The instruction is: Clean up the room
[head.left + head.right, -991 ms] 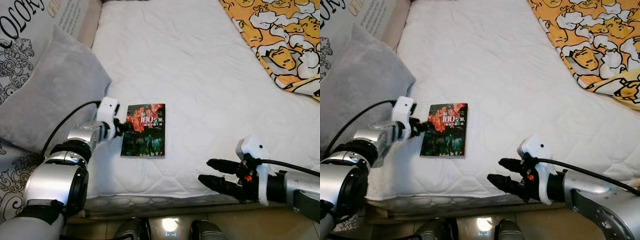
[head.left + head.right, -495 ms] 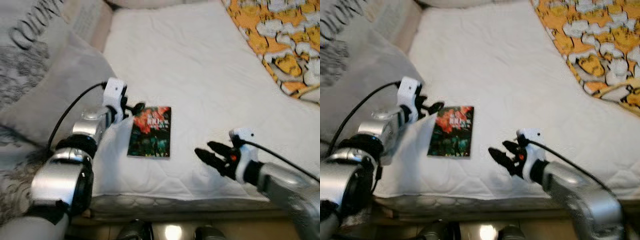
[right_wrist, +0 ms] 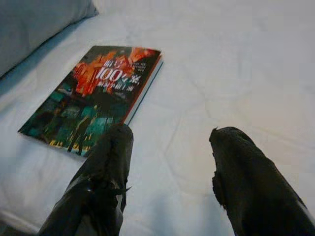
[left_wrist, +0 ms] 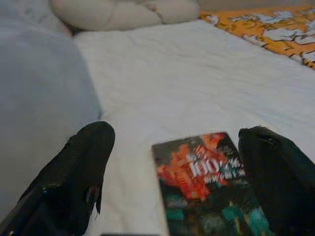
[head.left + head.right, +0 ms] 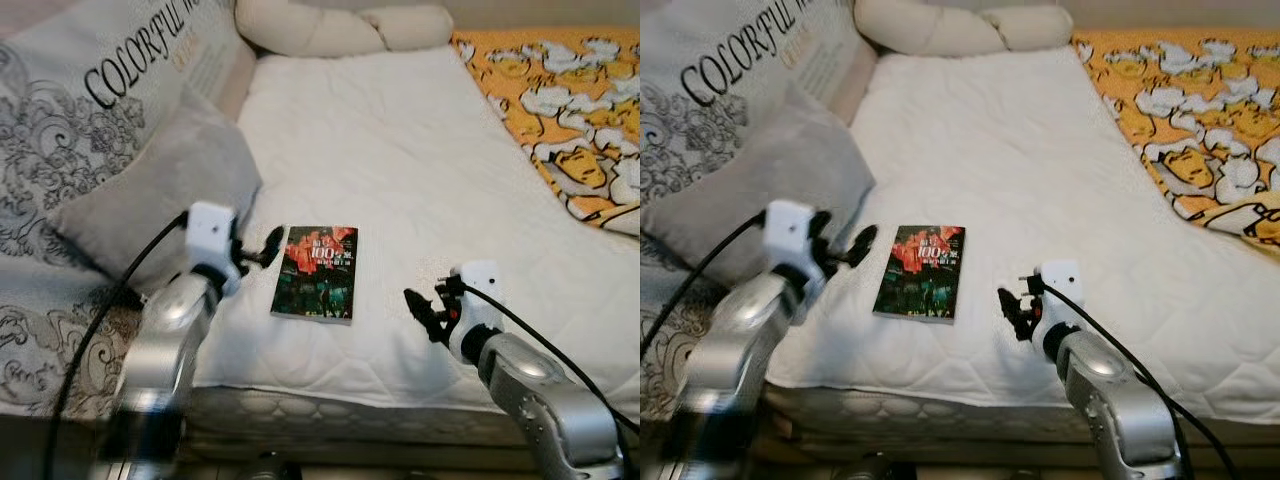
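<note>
1. Both arms now reach farther over the bed [image 5: 400, 160] than a second ago: the left pincer [image 5: 262, 248] has lifted off the book's [image 5: 316, 273] left edge and stands just beside its upper left corner, while the right pincer [image 5: 425, 308] has come in from the mattress edge toward the book's right side. The camera has also pulled back, so the cream bolster [image 5: 330, 28] at twelve o'clock is in sight.
2. The book lies flat, cover up, on the white sheet, at about three o'clock from the grey pillow [image 5: 160, 185] and well apart from the orange blanket [image 5: 560, 130].
3. Risk, as I judge it: the book is thin and sits flat on soft bedding, so fingers closing from above may slide over the cover, or push the book sideways toward the pillow instead of lifting it. A pinch could also catch the sheet along with the book.
4. The left pincer is wide, held above the bed just left of the book's upper left corner, holding nothing and seemingly not touching it.
5. The right pincer is also spread wide, empty, above bare sheet at about three o'clock from the book.
</note>
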Controlling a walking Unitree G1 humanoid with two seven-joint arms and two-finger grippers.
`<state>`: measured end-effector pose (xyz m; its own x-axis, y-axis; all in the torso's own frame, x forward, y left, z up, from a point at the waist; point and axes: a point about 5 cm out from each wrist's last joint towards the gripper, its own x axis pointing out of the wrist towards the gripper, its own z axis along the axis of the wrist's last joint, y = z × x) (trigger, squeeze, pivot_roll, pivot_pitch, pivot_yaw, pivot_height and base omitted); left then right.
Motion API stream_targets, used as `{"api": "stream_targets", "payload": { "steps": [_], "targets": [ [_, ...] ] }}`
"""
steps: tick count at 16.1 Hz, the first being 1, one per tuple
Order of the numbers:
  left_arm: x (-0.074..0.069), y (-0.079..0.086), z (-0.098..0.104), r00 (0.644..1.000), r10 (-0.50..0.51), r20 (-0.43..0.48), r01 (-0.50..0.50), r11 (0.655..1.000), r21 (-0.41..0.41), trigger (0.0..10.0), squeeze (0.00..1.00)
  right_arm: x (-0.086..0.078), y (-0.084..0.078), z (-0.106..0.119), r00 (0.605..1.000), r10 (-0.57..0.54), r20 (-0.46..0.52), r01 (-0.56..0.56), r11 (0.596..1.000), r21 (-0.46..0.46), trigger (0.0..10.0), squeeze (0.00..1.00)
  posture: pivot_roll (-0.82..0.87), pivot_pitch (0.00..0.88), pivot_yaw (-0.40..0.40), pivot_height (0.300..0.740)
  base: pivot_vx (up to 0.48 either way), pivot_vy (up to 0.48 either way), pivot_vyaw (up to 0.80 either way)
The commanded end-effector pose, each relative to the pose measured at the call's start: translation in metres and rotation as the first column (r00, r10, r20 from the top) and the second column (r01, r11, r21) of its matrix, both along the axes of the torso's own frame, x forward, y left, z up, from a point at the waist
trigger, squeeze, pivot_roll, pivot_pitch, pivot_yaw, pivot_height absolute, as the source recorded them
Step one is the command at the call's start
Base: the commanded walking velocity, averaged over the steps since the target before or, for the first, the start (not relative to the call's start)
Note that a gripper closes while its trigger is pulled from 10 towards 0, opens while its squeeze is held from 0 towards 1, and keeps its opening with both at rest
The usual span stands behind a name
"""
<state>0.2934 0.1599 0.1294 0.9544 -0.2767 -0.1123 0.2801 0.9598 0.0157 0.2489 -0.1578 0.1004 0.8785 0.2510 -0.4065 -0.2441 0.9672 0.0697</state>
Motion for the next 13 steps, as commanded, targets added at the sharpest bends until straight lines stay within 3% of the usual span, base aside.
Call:
{"api": "stream_targets", "payload": {
  "steps": [1,5,13],
  "targets": [
    [-0.004,0.003,0.0,1.0,0.029,-0.01,-0.029,0.999,0.029,10.0,1.0,0.002,0.002,-0.001,1.0,-0.01,0.015,0.01,1.0,-0.019,10.0,0.0,-0.09,0.0,0.066,0.74,0.0,-0.315,0.0],
    [-0.022,0.014,0.0,0.99,0.137,-0.044,-0.135,0.989,0.057,10.0,1.0,0.001,0.0,-0.012,0.997,-0.073,-0.006,0.073,0.997,-0.015,10.0,0.0,-0.05,0.0,0.022,0.74,0.0,-0.319,0.0],
    [-0.028,0.02,0.002,0.986,0.156,-0.066,-0.149,0.984,0.095,10.0,1.0,0.02,0.011,-0.007,0.998,-0.024,0.051,0.025,1.0,-0.018,10.0,0.0,-0.02,0.0,0.009,0.74,0.0,-0.319,0.0]
  ]
}}
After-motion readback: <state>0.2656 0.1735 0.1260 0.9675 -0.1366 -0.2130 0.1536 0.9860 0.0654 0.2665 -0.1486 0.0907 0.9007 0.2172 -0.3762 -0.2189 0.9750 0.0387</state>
